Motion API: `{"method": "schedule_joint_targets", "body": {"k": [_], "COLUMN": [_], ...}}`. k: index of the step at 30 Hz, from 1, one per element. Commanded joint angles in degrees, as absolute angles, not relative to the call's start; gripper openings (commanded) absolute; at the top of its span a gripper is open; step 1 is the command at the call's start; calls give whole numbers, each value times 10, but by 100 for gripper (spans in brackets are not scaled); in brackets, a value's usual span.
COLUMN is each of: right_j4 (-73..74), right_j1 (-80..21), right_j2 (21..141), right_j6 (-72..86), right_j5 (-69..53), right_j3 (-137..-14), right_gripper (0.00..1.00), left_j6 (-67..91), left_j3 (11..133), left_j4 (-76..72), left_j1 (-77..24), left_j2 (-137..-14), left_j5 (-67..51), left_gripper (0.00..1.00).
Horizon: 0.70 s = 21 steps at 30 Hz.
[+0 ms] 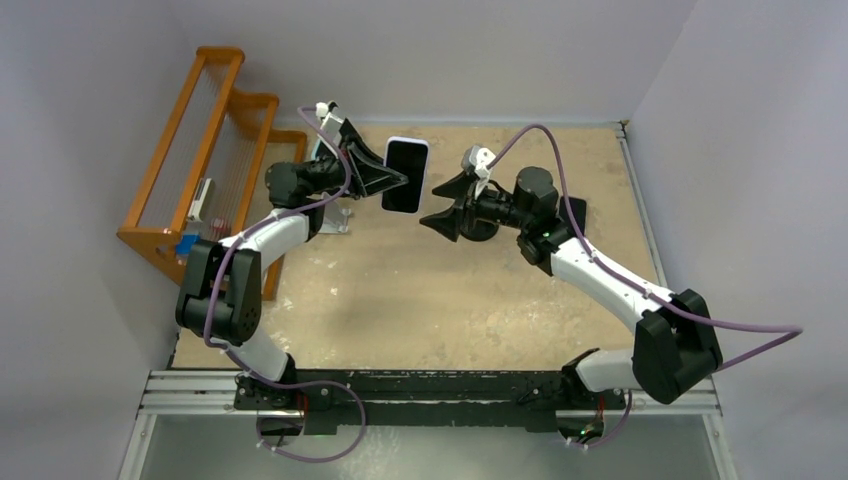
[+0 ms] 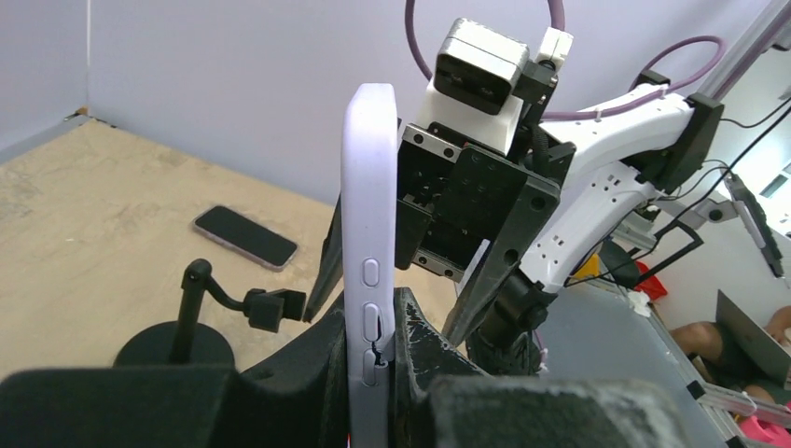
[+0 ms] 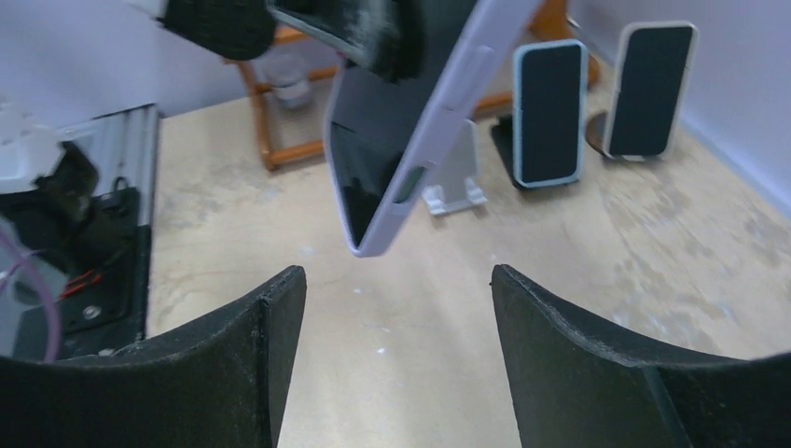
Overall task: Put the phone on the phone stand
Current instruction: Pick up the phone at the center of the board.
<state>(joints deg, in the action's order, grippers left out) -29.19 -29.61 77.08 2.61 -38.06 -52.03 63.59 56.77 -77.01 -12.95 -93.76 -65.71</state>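
Above sandy table, left pincer clamps phone; right pincer gapes just beside it

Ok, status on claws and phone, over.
Left claw shut on phone, held aloft. Right claw open, facing it. Black stand bare.

Wore white link shells between black joint housings, trailed purple cables, ended in black, wedge-shaped, rough-textured fingers

The left gripper clamps a lilac-cased phone upright, edge-on. Behind it, the right gripper gapes wide. At left, a black stand and a second phone sit on the table.
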Motion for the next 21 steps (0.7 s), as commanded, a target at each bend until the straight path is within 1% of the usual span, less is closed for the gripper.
{"method": "schedule_joint_targets", "body": {"k": [1,4,10,14,19,21], "right_j4": [-367,-378,-422,-442,-441,-443], "right_j1": [-296,-296,-298,-306,-316,-323], "right_j2": [755,757,771,790,813,824], "right_j6": [55,66,97,112,116,116], "right_j5": [-506,-536,-550,-546,-535,-528], "right_j3": [-540,-542,-542,-553,-575,-582], "right_gripper": [74,72,71,69,68,69], "left_j6": [688,686,708,747,751,757], "left_j3": [585,588,588,584,584,585], "left_j4": [-854,-855,-884,-937,-943,-947], "left_j1": [-126,-126,-126,-126,-126,-126], "left_j2": [-932,-932,-938,-953,-951,-950], "left_j5": [-649,-648,-644,-641,-640,-639], "left_gripper": [0,0,0,0,0,0]}}
